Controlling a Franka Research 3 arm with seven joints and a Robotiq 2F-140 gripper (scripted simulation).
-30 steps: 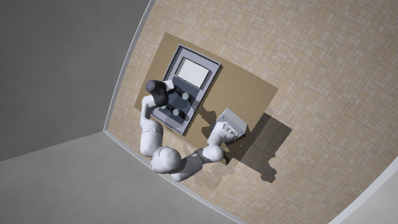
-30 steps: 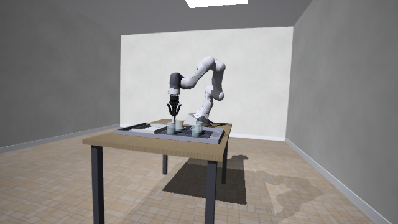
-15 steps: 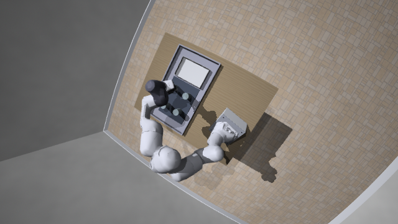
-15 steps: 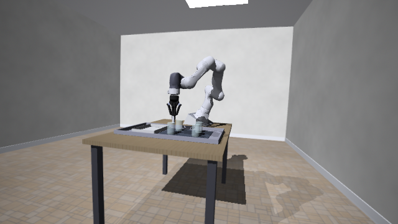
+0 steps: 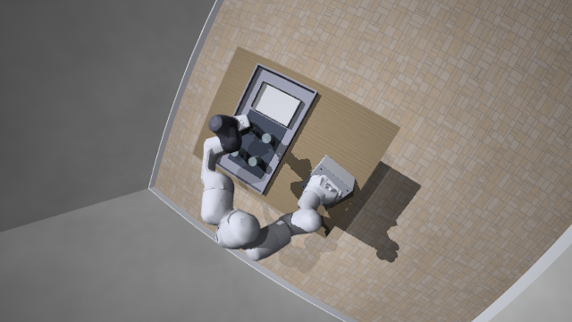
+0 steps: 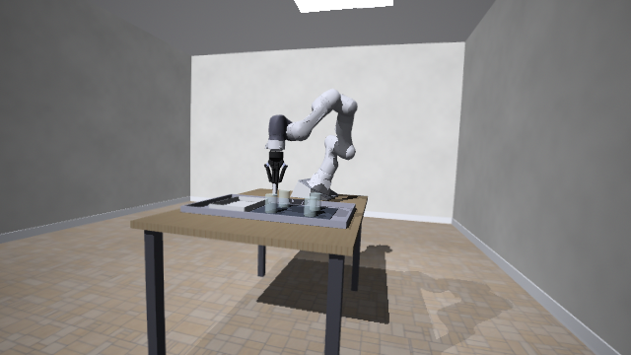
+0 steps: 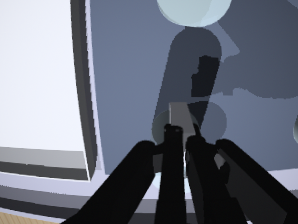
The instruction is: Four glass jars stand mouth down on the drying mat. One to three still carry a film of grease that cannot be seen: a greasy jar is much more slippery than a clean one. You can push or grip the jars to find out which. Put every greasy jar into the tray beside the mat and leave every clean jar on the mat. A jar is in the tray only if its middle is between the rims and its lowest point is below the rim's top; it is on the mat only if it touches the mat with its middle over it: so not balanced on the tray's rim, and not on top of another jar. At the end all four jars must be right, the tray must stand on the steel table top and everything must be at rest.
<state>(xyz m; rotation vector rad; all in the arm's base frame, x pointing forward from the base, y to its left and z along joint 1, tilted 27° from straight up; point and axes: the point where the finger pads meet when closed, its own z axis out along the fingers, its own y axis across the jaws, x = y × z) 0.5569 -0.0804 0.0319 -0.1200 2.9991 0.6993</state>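
Observation:
My gripper [image 6: 275, 191] [image 7: 177, 115] is shut with nothing between the fingers. It points down close over or beside one jar [image 6: 271, 203] [image 7: 160, 126], mostly behind the fingers in the wrist view; I cannot tell whether they touch. A second jar [image 5: 266, 138] [image 6: 284, 198] [image 7: 195, 10] stands nearer the arm's base. A third jar [image 5: 235, 153] [image 6: 310, 207] [image 7: 296, 131] and a fourth jar [image 5: 254, 161] [image 6: 315, 200] stand farther from the tray. All four are upright on the dark mat [image 5: 268, 122] [image 7: 125, 65]. The white tray [image 5: 277, 104] [image 7: 35, 75] lies beside the mat.
A raised grey rim [image 5: 290, 151] [image 6: 296, 220] runs around the steel top that bears mat and tray. The wooden table [image 5: 353, 130] [image 6: 222, 232] extends beyond it. The arm's base [image 5: 337, 172] stands on the wood. Arm shadows fall over the mat.

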